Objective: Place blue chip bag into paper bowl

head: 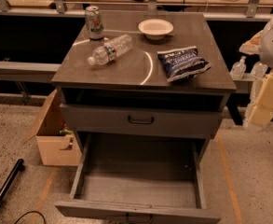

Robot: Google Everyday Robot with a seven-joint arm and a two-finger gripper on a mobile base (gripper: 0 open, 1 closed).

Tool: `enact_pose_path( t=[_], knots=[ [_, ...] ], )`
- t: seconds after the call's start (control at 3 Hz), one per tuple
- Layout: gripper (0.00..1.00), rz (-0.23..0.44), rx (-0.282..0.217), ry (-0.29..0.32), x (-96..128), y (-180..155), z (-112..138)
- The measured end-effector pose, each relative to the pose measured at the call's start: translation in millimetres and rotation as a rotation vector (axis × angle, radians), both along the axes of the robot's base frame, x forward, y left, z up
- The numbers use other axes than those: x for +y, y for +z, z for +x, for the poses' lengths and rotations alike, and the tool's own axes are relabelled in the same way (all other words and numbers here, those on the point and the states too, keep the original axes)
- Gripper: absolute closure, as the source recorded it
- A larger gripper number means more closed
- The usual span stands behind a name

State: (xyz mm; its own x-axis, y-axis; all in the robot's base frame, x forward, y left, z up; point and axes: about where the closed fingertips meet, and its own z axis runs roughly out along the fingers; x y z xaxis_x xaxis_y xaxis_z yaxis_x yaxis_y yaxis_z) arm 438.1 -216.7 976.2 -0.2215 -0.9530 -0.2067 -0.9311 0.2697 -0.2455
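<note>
The blue chip bag point(182, 63) lies flat on the right front part of the grey cabinet top point(136, 71), white label up. The paper bowl point(155, 28) stands empty at the back of the top, right of centre, a short way behind the bag. My gripper point(262, 105) shows as a pale blurred shape at the right edge of the camera view, off the cabinet's right side and higher than the top. It is well apart from the bag and the bowl and holds nothing that I can see.
A soda can point(94, 22) stands at the back left. A clear plastic bottle point(109, 50) lies on its side in front of it. The bottom drawer point(136, 181) is pulled open. A cardboard box point(57, 134) sits on the floor at left.
</note>
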Motion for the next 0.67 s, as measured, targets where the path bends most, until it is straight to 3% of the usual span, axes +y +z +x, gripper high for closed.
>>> enact_pose_path(
  t=[0.33, 0.67],
  knots=[
    [0.0, 0.0, 0.0, 0.0, 0.0, 0.0, 0.0],
    [0.0, 0.053, -0.035, 0.008, 0.5, 2.6, 8.9]
  ],
)
